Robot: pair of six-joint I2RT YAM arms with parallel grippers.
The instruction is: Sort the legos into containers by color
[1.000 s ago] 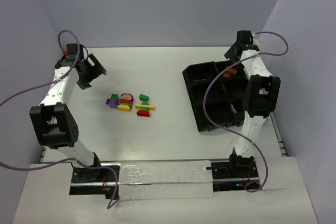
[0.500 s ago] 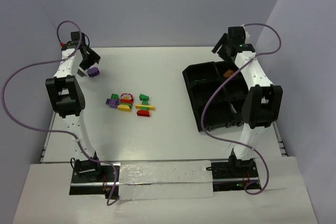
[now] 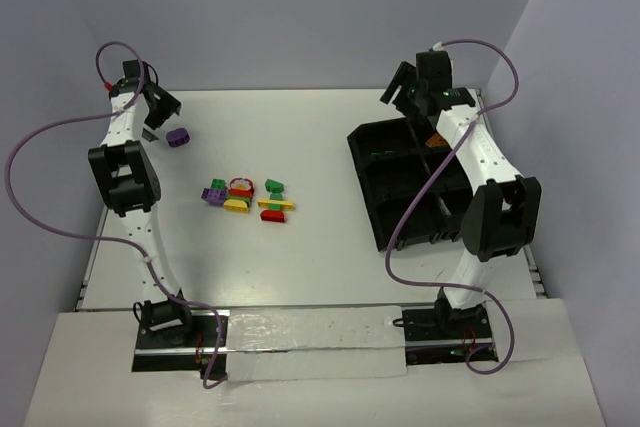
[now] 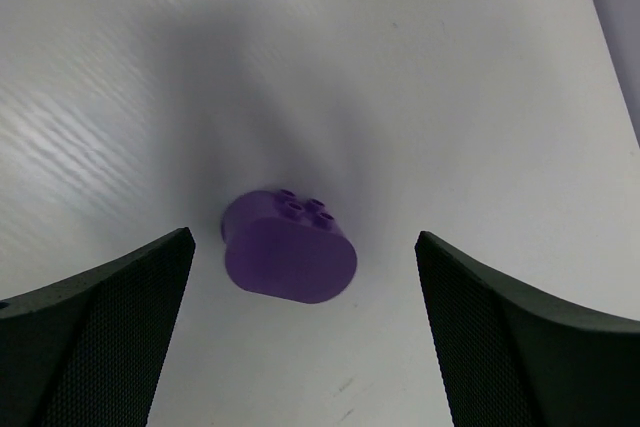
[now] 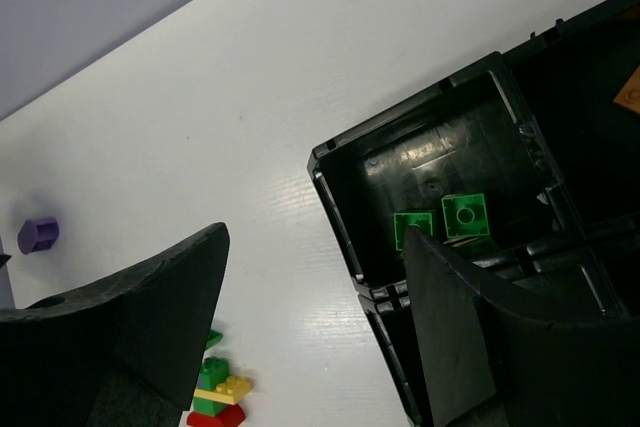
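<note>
A purple rounded lego (image 4: 290, 255) lies alone on the white table, between and just beyond the tips of my open, empty left gripper (image 4: 302, 237). In the top view this brick (image 3: 178, 136) lies at the far left, next to the left gripper (image 3: 157, 119). A cluster of red, yellow, green and purple legos (image 3: 250, 197) lies mid-table. The black divided tray (image 3: 372, 209) stands on the right. Its far-left compartment holds two green bricks (image 5: 443, 219), and an orange brick (image 3: 436, 140) lies in the compartment beside it. My right gripper (image 5: 315, 237) is open and empty above the tray's far-left corner (image 3: 400, 92).
Purple walls close in the table at the back and both sides. Purple cables loop off both arms. The cluster's green, yellow and red bricks (image 5: 215, 397) show at the bottom of the right wrist view, and the lone purple brick (image 5: 38, 235) at its left edge.
The left gripper has drawn back to the far left, leaving the purple brick on the table. The right gripper has swung left from over the tray's far side to its far-left corner.
</note>
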